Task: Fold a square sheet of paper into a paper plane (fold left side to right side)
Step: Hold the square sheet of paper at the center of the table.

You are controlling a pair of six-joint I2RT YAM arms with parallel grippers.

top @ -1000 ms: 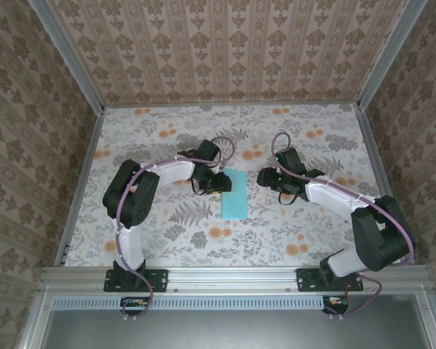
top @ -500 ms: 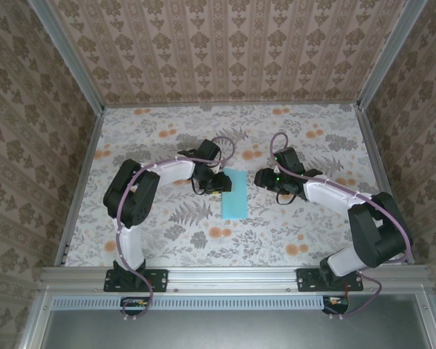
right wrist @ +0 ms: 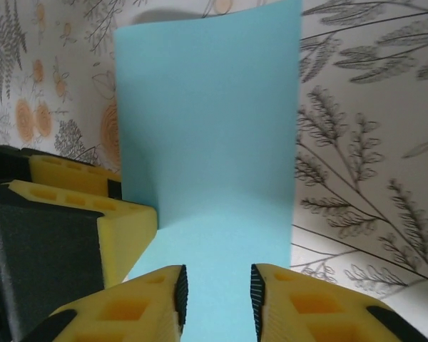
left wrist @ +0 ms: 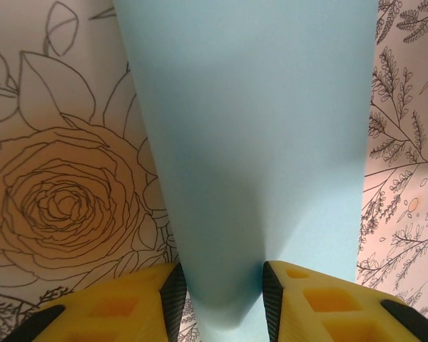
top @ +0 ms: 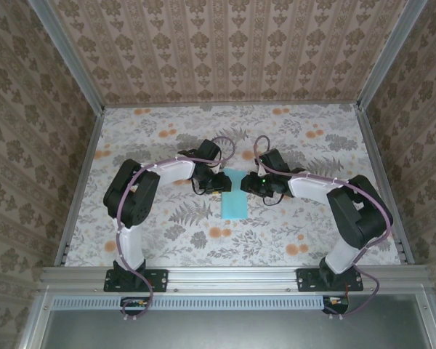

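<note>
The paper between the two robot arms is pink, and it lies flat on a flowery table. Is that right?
Not quite. The paper is light blue, not pink, as the top external view shows. The rest holds: it lies on the flowery table between the left arm and the right arm.

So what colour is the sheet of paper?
The sheet is plain light blue, clearest in the right wrist view.
</note>
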